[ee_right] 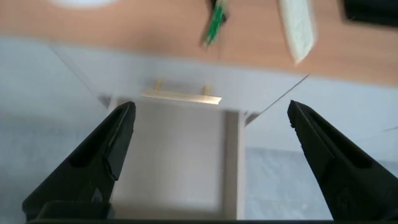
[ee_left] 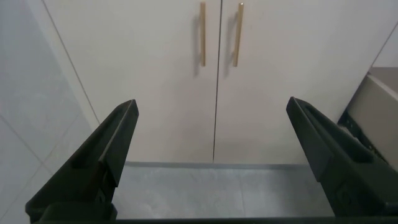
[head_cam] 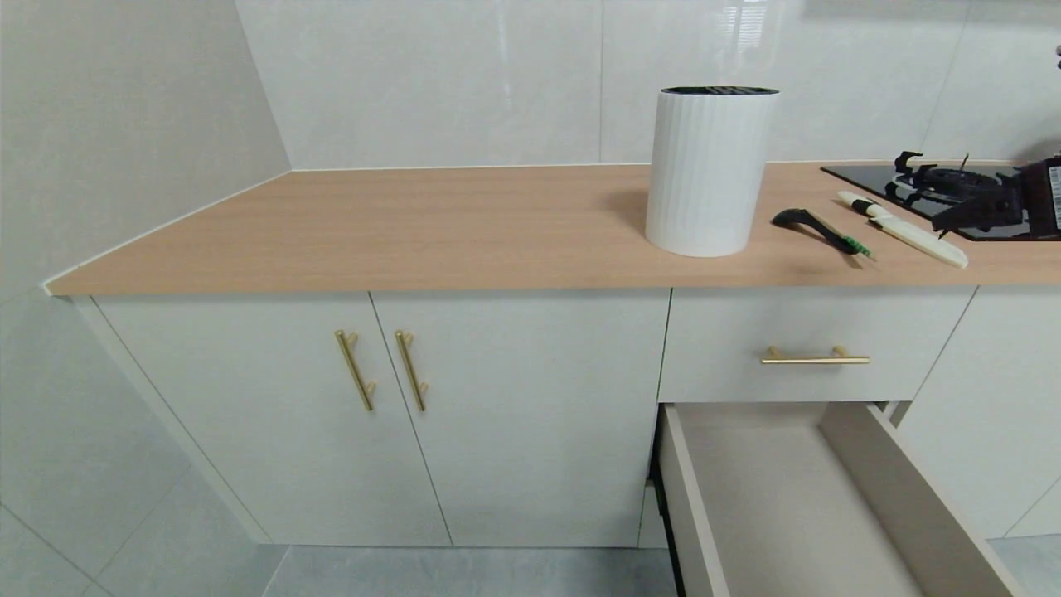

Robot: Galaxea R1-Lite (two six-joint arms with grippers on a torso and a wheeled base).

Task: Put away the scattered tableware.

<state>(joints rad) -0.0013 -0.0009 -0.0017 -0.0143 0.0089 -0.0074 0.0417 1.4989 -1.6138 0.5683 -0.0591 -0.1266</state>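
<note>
We log the countertop [head_cam: 414, 224] spanning mid-frame, the open drawer [head_cam: 692, 506] at lower right and the white ribbed holder [head_cam: 709, 170] at upper right. Further right the white knife [head_cam: 908, 230] and a black-and-green utensil [head_cam: 821, 230] lie flat on the wood. The left gripper [ee_left: 211, 107] and right gripper [ee_right: 208, 109] gape wide, both empty. Our judged risk: both pieces are thin and flat, so the pads may skid and push them toward the hob [head_cam: 937, 186].

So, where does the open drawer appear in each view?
Head view: open drawer, low right, under the shut drawer.
Left wrist view: its corner beside the double doors.
Right wrist view: the drawer beneath the gold handle.
Shared landmark: that gold handle, also in head view.
</note>
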